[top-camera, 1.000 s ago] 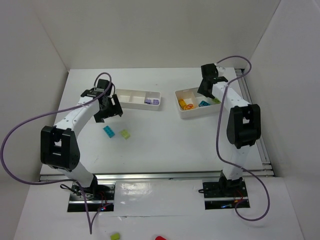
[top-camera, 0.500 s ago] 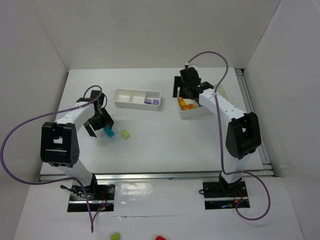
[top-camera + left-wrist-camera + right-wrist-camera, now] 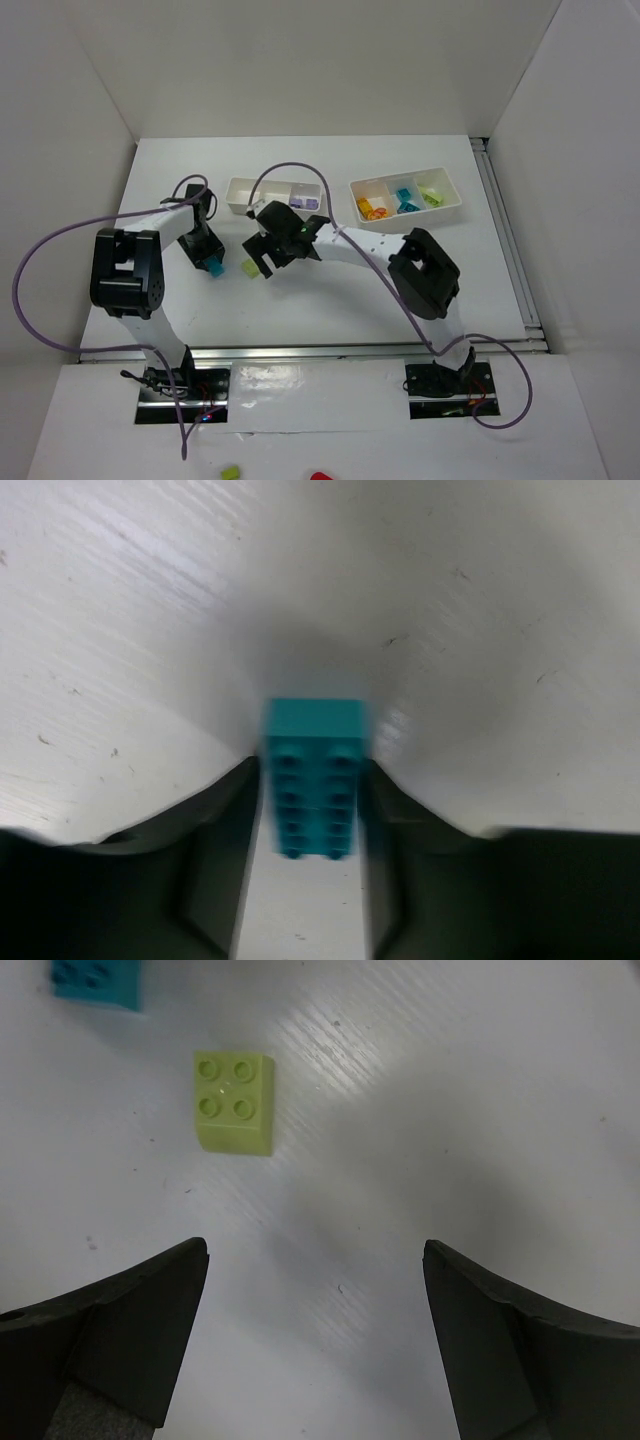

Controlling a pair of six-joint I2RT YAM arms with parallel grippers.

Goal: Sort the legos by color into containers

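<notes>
**Progress.** Sorting is judged to be nearly complete. Two bricks are left on the counter [image 3: 330, 290]: a teal brick [image 3: 313, 780] and a lime brick [image 3: 236, 1102]. They lie near each other, in front of the left tray [image 3: 262, 210].

**Sorted so far.**
- Left tray: purple bricks [image 3: 305, 203] are held in its right compartment. Nothing is seen in its other two compartments.
- Right tray [image 3: 452, 192]: orange bricks [image 3: 375, 210] are held in the left compartment, teal pieces [image 3: 405, 198] in the middle and lime pieces [image 3: 430, 197] in the right.

**Pincers.**
- The left pincer [image 3: 208, 258] is closed narrowly on the teal brick. In the wrist view a finger is seen against each long side. The brick is judged not yet lifted off the counter.
- The right pincer [image 3: 312, 1250] is spread wide and holds nothing. It is positioned just short of the lime brick.

**Counts.**
- Trays: two, with three compartments each.
- Compartments filled: four.
- Loose bricks: two, one teal and one lime.
- Pieces inside the trays: too small for an exact count. About two purple and a few orange are estimated.

**Left to do.** The teal brick is to be placed in the middle compartment of the right tray, and the lime brick in its right compartment.
</notes>
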